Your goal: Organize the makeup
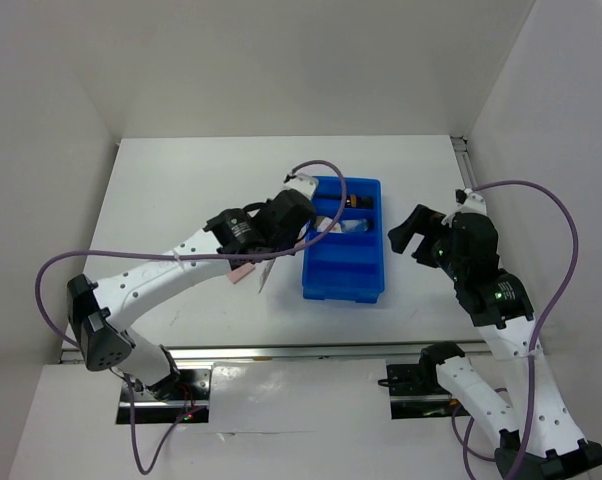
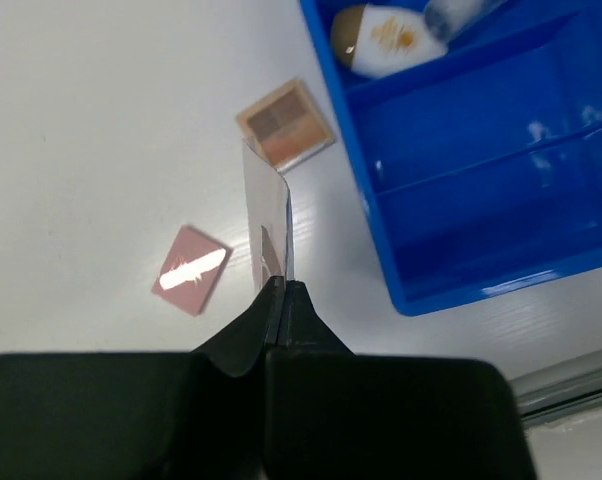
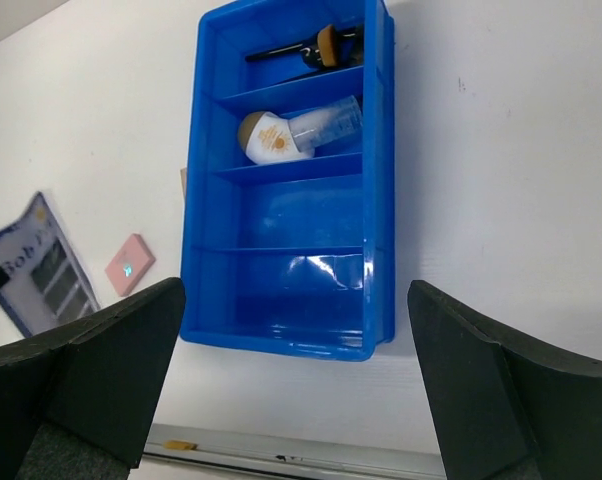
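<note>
My left gripper (image 1: 286, 243) (image 2: 281, 286) is shut on the white strip palette (image 2: 269, 210), holding it above the table just left of the blue tray (image 1: 343, 296). The palette's dark squares show in the right wrist view (image 3: 43, 268). A pink compact (image 2: 190, 269) and a brown compact (image 2: 285, 124) lie on the table beside the tray's left wall. In the tray (image 3: 291, 215), black slim tools (image 3: 306, 48) fill the far compartment. A white-tan oval (image 3: 271, 138) and a small tube (image 3: 333, 120) lie in the second. My right gripper (image 1: 418, 238) (image 3: 296, 385) is open and empty, right of the tray.
The tray's two near compartments (image 2: 481, 220) hold nothing. A metal rail (image 3: 281, 460) runs along the table's near edge. White walls enclose the table at the back and both sides.
</note>
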Robot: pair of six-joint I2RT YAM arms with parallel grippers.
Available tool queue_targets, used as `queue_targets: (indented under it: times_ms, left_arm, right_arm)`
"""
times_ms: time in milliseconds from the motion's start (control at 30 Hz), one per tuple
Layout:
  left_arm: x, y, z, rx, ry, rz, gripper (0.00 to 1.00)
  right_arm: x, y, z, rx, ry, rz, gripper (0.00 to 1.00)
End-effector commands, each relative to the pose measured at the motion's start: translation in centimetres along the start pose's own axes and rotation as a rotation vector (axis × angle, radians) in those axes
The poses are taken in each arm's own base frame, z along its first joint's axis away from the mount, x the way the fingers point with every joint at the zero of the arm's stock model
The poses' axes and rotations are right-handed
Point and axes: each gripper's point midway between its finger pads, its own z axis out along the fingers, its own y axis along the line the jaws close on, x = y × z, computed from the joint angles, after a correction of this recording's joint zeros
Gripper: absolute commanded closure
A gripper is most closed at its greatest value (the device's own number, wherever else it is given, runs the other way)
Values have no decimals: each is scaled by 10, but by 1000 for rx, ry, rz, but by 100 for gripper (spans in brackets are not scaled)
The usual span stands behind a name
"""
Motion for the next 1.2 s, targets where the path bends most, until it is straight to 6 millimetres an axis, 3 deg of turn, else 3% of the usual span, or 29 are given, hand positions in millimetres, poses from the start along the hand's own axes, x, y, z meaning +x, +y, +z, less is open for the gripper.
queue_targets:
  times_ms: [0, 100, 267, 367, 400, 500, 633, 700, 933, 1167]
  left_arm:
    - [-41, -13, -12, 40, -109, 68, 100]
    - [-70, -31, -8, 72, -174, 114, 100]
    - [-97, -74, -1, 232, -269, 252, 100]
    - [-101, -87, 15, 245, -279, 319, 100]
    - [-108, -92, 14, 258, -292, 323, 100]
    - [-115, -106, 22, 296, -313, 353, 100]
    - [-114, -123, 38, 307, -310, 396, 100]
    - [-106, -132, 46, 311, -294, 422, 100]
    - [-69, -158, 85, 354, -206, 453, 100]
    - [-39, -162, 106, 355, -134, 453, 100]
  right_arm:
    - [-16, 3, -5, -1, -62, 8, 0]
    - [-18, 0, -13, 12, -78, 9, 0]
    - [-21, -10, -23, 69, -102, 34, 0]
    - [-35, -19, -46, 104, -203, 88, 0]
    - [-41, -19, -62, 87, -257, 97, 0]
    - [-47, -28, -82, 110, -328, 120, 0]
    - [-51, -42, -101, 176, -365, 149, 0]
    - [-51, -42, -101, 179, -364, 137, 0]
    - [-57, -41, -107, 174, -386, 143, 0]
    - [-58, -42, -107, 183, -392, 144, 0]
